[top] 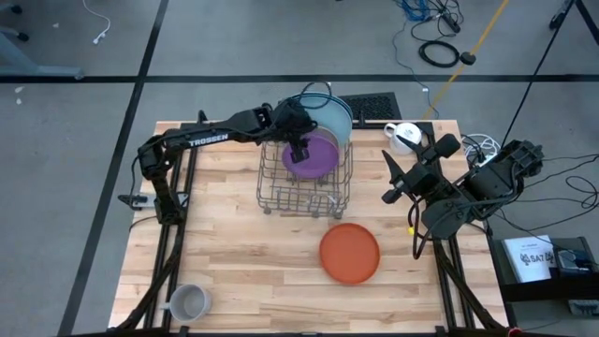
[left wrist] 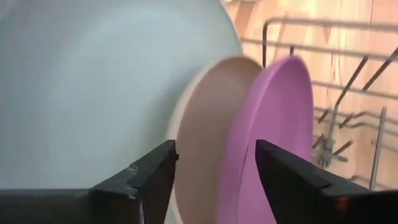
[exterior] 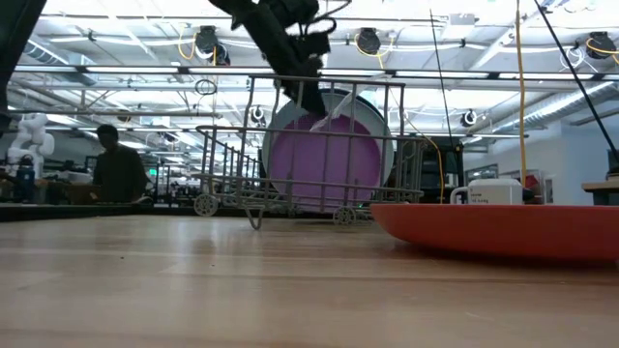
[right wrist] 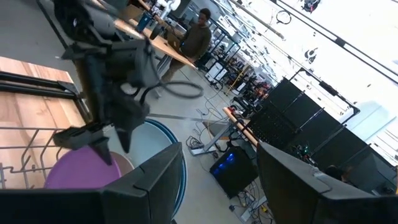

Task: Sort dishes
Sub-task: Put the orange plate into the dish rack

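From above: the left pincer (top: 299, 148) hangs over the wire dish rack (top: 271, 192) at the table's (top: 225, 253) twelve o'clock, right above the purple plate (top: 318, 157), which stands on edge in the rack. Behind it, further toward twelve, stand the light blue plate (top: 335, 114) and a pink-beige plate (top: 314, 97). An orange plate (top: 350, 253) lies flat at about five o'clock from the rack, just off its near edge. The right pincer (top: 391, 178) waits at three o'clock, fingers spread, holding nothing. A white mug (top: 404, 137) sits at one o'clock, a grey mug (top: 188, 301) down at seven.

At table height: the purple plate (exterior: 324, 159) stands upright inside the rack (exterior: 232, 174), the left arm coming down onto its top rim. The orange plate (exterior: 503, 230) fills the near right.

Left wrist: the fingers (left wrist: 146, 177) stand spread on either side of the plates' rims, with a pink-beige smaller plate (left wrist: 202, 130) and the purple plate (left wrist: 273, 137) between them, and the big light blue plate (left wrist: 106, 87) behind. No pinch here; the plates look seated.

Right wrist: the spread fingers (right wrist: 155, 180) look across at the left pincer (right wrist: 102, 140) over the purple plate (right wrist: 81, 171).

To do this well, I'd lift straight up, clear of both rims, so neither plate tips, then go for the orange plate.
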